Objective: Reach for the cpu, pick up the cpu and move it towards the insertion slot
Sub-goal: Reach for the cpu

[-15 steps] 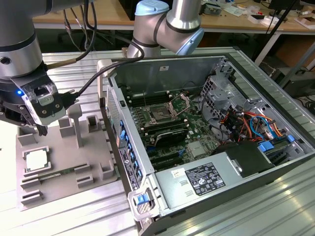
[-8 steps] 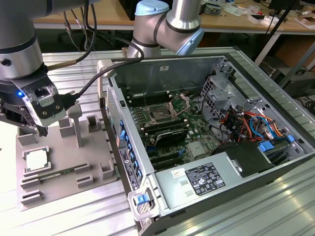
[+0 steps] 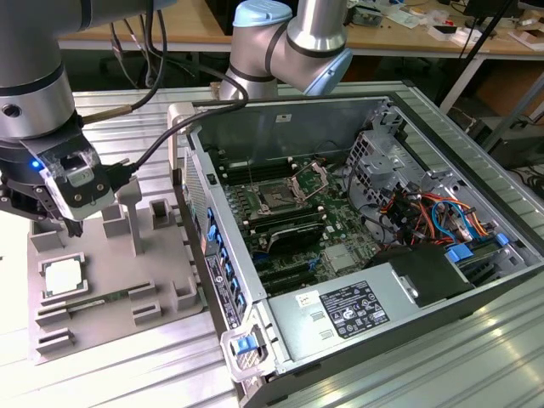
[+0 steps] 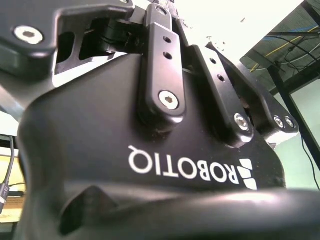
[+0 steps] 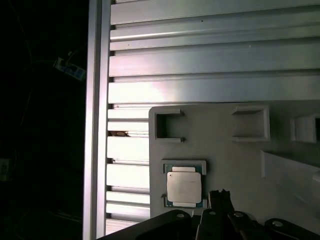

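Now: cpu just below end effector, not touching, flat in grey tray. Open or closed: closed. Insertion slot well apart from end effector.

arm elbow up | gripper ptd down, hovering low

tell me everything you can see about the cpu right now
The cpu is a small flat square chip with a silvery-white metal top and a thin greenish rim, as seen in the first wrist view. It lies flat, top up, seated in a shallow square recess near one corner of the grey plastic tray. Only the tray touches it. In the exterior view the gripper hangs above it, apart.
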`<state>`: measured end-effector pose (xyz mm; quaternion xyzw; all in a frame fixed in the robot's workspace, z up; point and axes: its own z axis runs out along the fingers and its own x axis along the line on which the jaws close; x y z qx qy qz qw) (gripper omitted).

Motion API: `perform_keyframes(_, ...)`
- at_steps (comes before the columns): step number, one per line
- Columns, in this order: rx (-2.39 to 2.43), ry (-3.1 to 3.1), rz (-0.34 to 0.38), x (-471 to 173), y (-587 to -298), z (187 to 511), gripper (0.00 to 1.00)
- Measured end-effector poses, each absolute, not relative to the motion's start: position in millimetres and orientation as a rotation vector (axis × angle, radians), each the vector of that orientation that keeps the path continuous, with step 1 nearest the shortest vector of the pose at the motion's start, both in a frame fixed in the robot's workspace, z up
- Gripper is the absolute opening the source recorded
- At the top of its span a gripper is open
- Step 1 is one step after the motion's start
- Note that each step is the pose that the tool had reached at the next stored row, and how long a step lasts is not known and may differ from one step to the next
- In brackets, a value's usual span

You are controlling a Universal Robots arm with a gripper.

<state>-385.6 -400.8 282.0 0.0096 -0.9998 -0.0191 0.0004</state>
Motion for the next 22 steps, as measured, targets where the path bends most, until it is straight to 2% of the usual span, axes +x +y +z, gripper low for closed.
perform_keyframes(22,0.030,-3.140,-0.060,-385.6,-400.8,274.9,0.11)
